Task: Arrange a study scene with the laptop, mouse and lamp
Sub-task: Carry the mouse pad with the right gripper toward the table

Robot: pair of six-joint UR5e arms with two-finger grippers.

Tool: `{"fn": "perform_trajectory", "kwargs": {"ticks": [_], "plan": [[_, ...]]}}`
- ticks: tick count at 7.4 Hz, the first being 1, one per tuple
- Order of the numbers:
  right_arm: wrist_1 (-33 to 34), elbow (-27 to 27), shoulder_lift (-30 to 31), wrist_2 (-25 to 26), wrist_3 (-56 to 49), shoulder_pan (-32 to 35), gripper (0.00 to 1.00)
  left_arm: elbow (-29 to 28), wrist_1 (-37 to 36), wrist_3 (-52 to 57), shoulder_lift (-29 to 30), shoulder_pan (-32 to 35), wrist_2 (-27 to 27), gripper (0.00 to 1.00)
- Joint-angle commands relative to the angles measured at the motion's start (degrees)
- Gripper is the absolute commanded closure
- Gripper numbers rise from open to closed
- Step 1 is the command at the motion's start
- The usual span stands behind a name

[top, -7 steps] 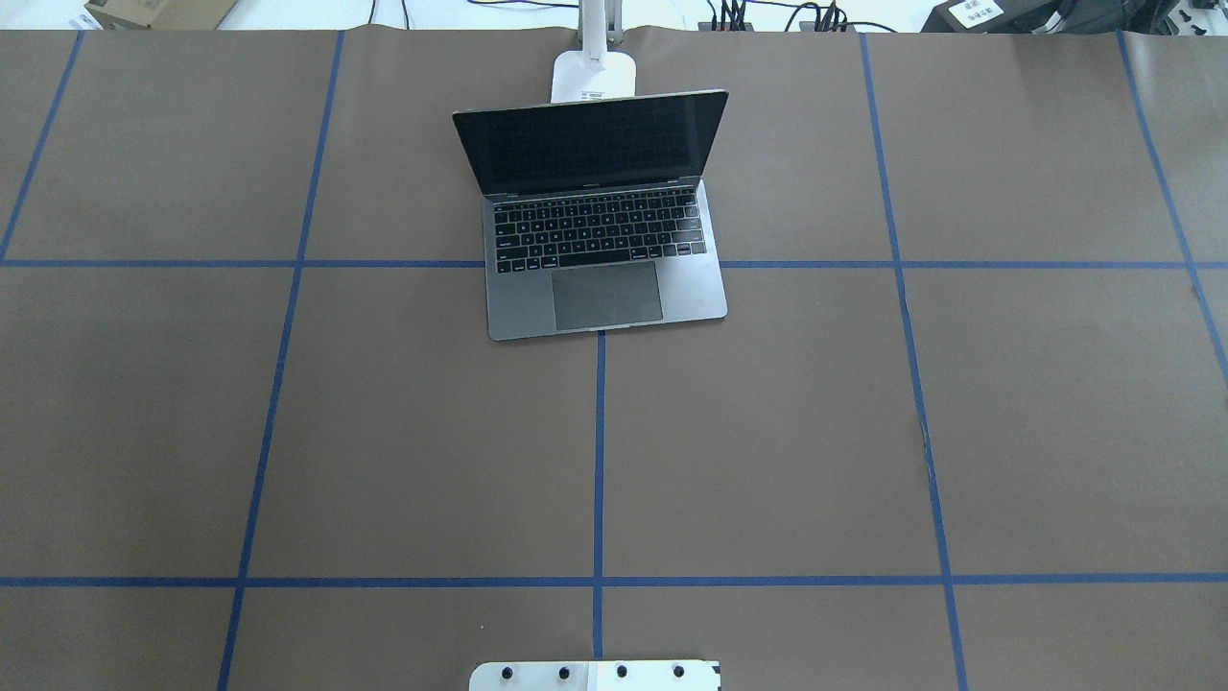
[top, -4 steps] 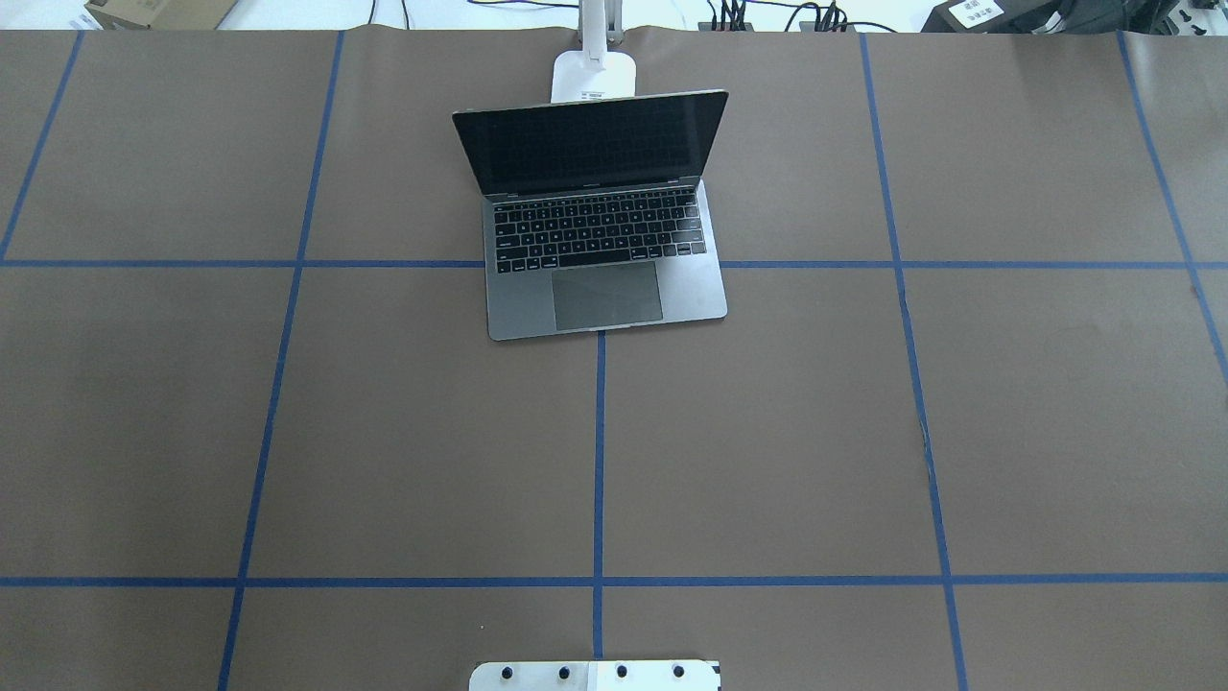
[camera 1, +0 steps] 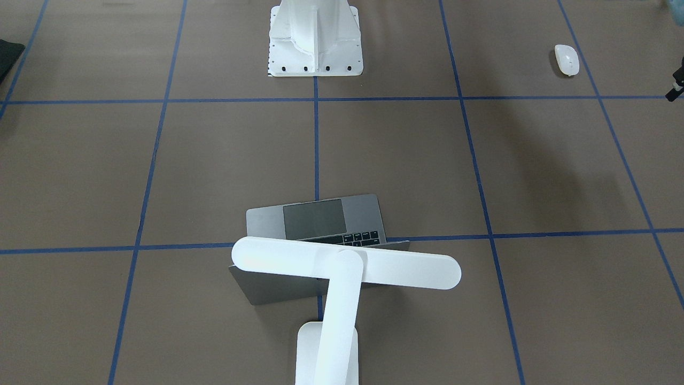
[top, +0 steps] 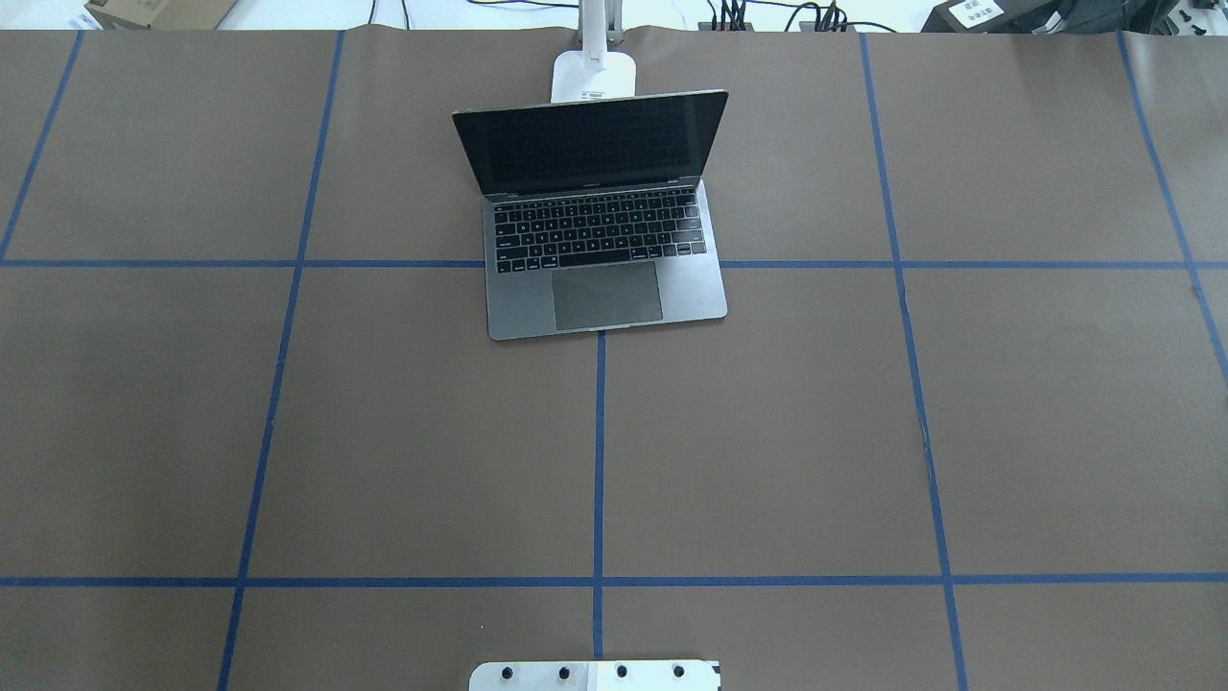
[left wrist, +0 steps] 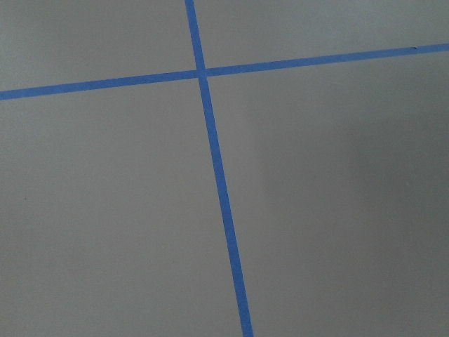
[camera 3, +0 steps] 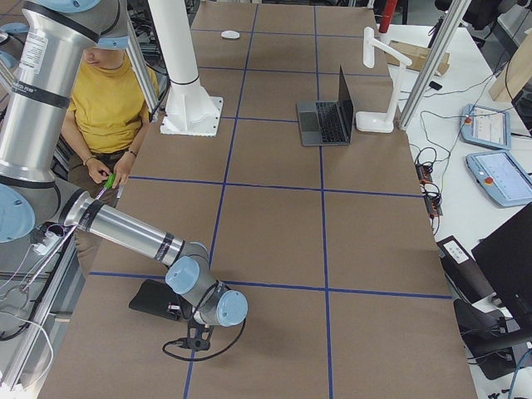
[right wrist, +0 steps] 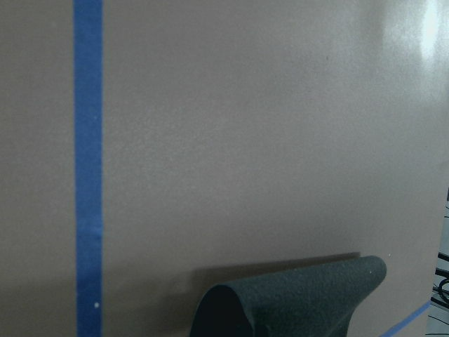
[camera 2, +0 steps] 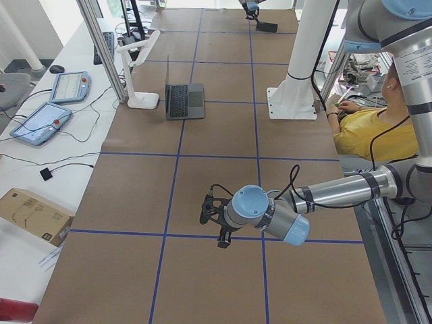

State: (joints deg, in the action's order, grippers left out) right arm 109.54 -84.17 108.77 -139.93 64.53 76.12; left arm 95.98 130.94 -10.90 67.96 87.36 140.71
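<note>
Nothing can be read for certain. At the top centre of the overhead view, the lamp (top: 593, 75) has a small sticker (top: 592, 95) on its base, its dark print too fine to read. The wordmark (top: 592, 187) under the laptop (top: 597, 251) screen and the key legends (top: 600, 230) are illegible. At the upper right, a white label (top: 978, 11) on a dark box (top: 1019, 17) shows only blurred characters.

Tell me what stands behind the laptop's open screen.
The lamp stands right behind the laptop, its white base on the table and its bar head higher than the screen. From overhead the screen covers the base's near edge, so contact cannot be judged.
</note>
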Motion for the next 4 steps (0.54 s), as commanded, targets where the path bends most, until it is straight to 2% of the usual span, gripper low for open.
{"fn": "perform_trajectory", "kwargs": {"ticks": [1, 2, 4], "plan": [[7.15, -9.12, -0.40, 1.31, 0.06, -0.10, 1.00, -0.09, -0.07, -0.09, 0.07, 0.00, 0.00, 0.00], [8.75, -12.21, -1.19, 1.58, 0.15, -0.10, 1.00, -0.09, -0.16, 0.00, 0.07, 0.00, 0.00, 0.00], [8.94, -11.90, -7.83, 1.85, 0.76, -0.01, 1.00, -0.44, -0.16, -0.09, 0.07, 0.09, 0.00, 0.00]]}}
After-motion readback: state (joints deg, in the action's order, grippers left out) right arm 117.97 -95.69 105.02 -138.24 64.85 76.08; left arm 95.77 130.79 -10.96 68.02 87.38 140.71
